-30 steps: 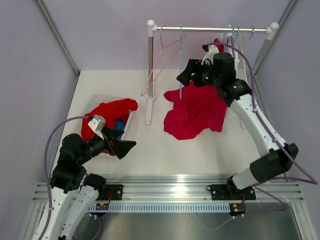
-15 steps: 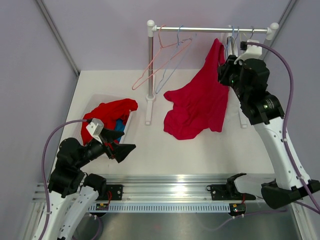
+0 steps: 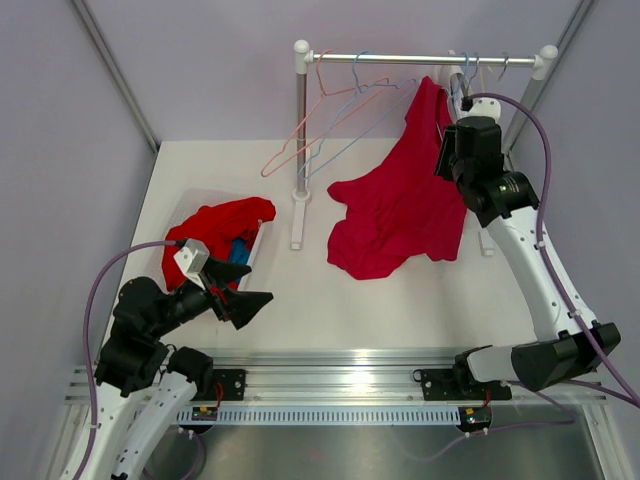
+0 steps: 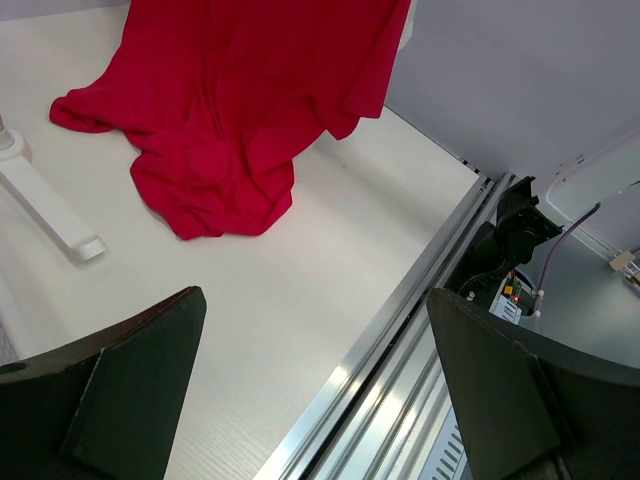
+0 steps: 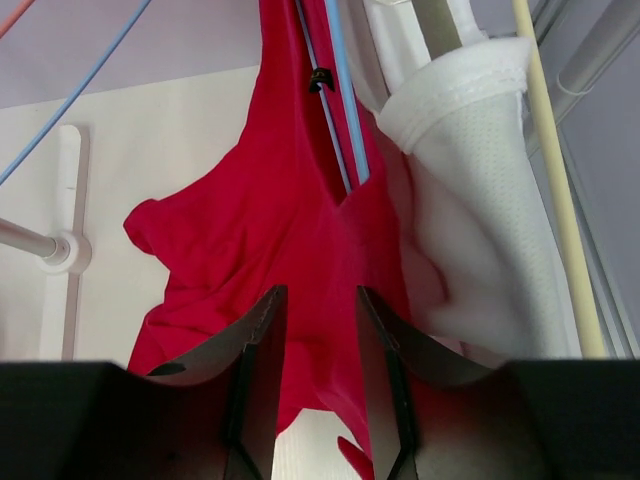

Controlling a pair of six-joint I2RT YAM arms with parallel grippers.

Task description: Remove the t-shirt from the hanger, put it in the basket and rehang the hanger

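Observation:
A red t-shirt (image 3: 400,205) hangs from a blue wire hanger (image 3: 462,72) at the right end of the rack rail, and its lower part lies crumpled on the table. In the right wrist view the t-shirt (image 5: 270,220) fills the middle, with the hanger wire (image 5: 345,110) running into its neck. My right gripper (image 3: 447,150) is just right of the shirt's upper part; its jaws (image 5: 315,295) stand a little apart with the fabric behind them, nothing held. My left gripper (image 3: 250,285) is wide open and empty (image 4: 315,300) over the front of the table. The shirt's hem shows in the left wrist view (image 4: 240,110).
The rack rail (image 3: 420,58) stands on a white post (image 3: 300,140). Empty pink and blue hangers (image 3: 330,120) swing near the post. A white bin (image 3: 262,240) at the left holds red and blue clothes. A white garment (image 5: 480,200) hangs right of the shirt. A metal rail (image 3: 340,385) borders the table's front.
My right arm has moved from in front of the shirt to its right side. The shirt's top is now uncovered. The empty hangers have swung left. The left gripper has barely moved.

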